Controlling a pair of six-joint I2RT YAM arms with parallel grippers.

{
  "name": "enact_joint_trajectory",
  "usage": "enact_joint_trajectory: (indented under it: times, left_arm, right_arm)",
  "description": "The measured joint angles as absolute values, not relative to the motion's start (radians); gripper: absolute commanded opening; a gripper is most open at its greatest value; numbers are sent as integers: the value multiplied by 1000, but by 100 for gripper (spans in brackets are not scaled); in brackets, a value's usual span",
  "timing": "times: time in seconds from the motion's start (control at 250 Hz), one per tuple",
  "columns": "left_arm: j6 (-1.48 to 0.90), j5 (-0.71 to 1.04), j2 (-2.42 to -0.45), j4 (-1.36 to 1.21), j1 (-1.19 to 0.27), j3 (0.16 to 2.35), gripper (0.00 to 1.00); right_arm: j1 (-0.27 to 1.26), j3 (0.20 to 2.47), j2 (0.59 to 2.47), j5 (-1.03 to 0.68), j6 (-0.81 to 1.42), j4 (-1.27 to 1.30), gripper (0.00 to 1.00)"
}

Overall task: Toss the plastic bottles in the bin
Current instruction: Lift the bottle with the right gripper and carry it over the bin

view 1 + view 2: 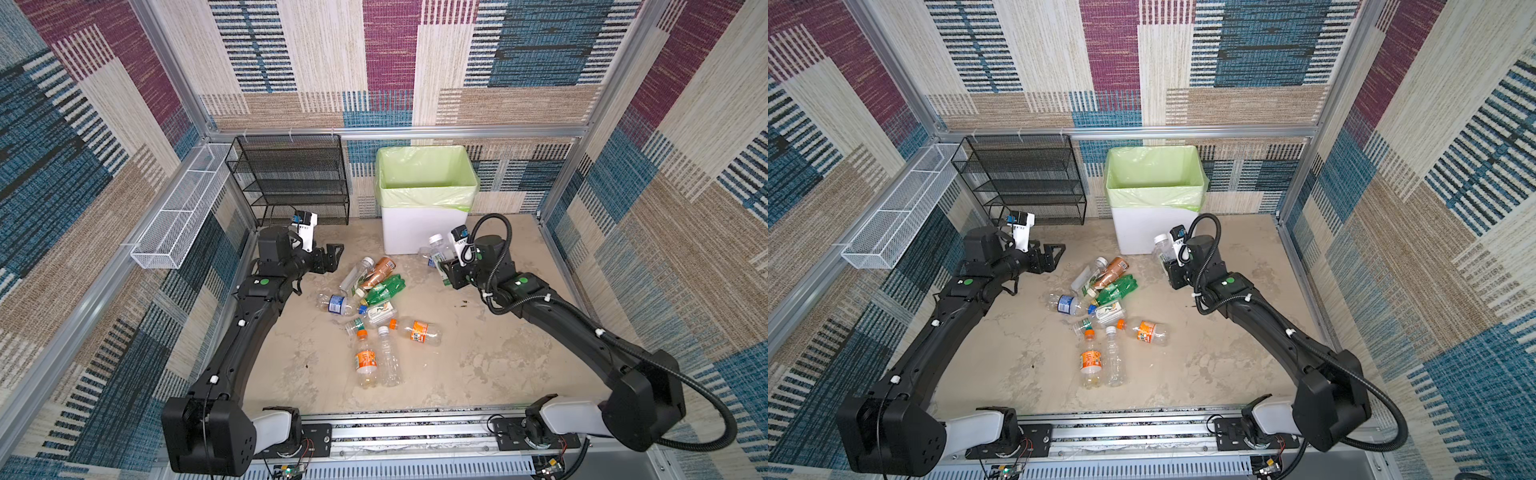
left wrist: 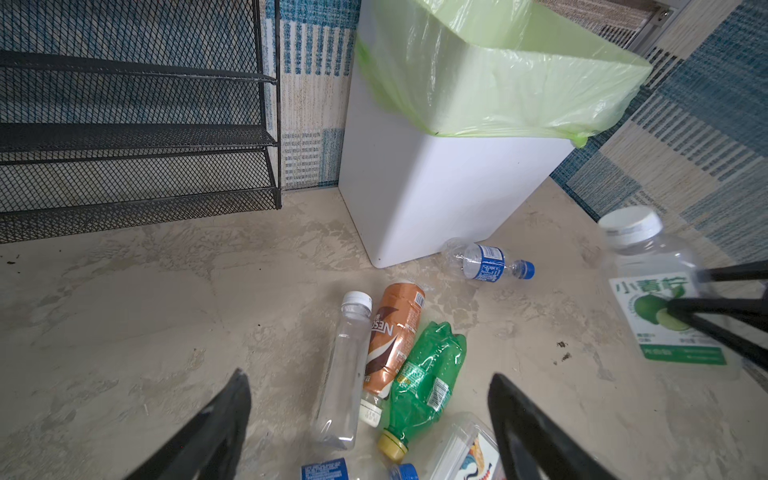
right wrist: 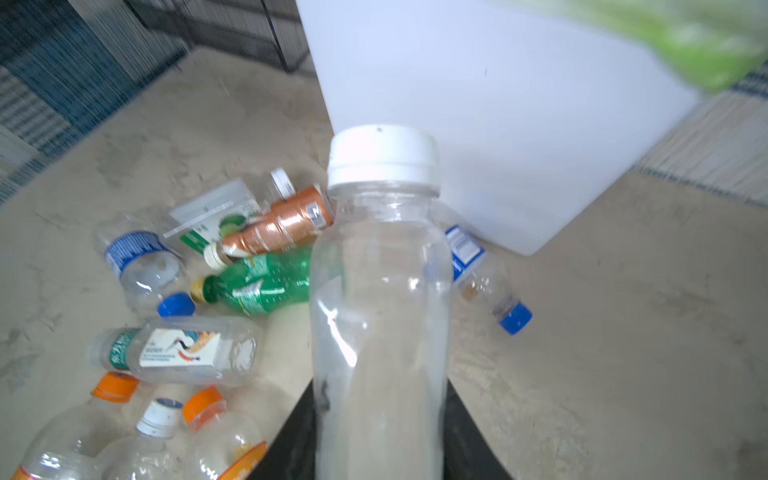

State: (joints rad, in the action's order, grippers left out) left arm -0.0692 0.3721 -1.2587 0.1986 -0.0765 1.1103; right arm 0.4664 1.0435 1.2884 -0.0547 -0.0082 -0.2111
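Plastic bottles [image 1: 376, 305]: heaped lying at centre of floor [image 1: 498, 353]. One clear white-capped bottle [image 3: 380, 291]: cap up, clamped in right claw [image 1: 445, 268]. Bin [image 1: 424, 195]: just up-left of that claw in a top view, rim higher; no bottle visible inside. Left claw [image 1: 332, 257]: wide, empty, left of the heap.

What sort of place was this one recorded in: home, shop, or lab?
Most likely a purpose-built robot test cell: an aluminium frame lined with patterned carpet-like panels, two robot arms mounted on a front rail, and staged props, a lined bin and plastic bottles strewn on the floor.
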Motion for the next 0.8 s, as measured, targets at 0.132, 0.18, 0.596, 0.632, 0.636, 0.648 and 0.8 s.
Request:
enact_joint_trajectory:
  times: [0.132, 0.18, 0.596, 0.632, 0.636, 0.648, 0.8]
  left_arm:
    - [-69, 372, -1258, 197, -76, 1109, 90]
    - [-69, 373, -1258, 195, -76, 1107, 89]
    - [-69, 381, -1231, 153, -76, 1077, 89]
    - [-69, 382, -1227, 151, -76, 1075, 89]
    - [-69, 382, -1226, 151, -76, 1074, 89]
    - [-69, 383, -1224, 150, -76, 1073, 89]
    - [-69, 396, -1208, 146, -77, 1066, 89]
  right_arm:
    - [466, 915, 1143, -48, -1, 80, 38]
    - [466, 867, 1103, -30, -1, 207, 38]
    - [465, 630, 1009, 117, -111, 1254, 40]
    - [465, 636, 1022, 117, -117, 1310, 40]
    - [465, 638, 1024, 117, -118, 1316, 40]
    - [465, 644, 1032, 117, -119, 1339, 40]
    - [463, 831, 1176, 142, -128, 1412, 41]
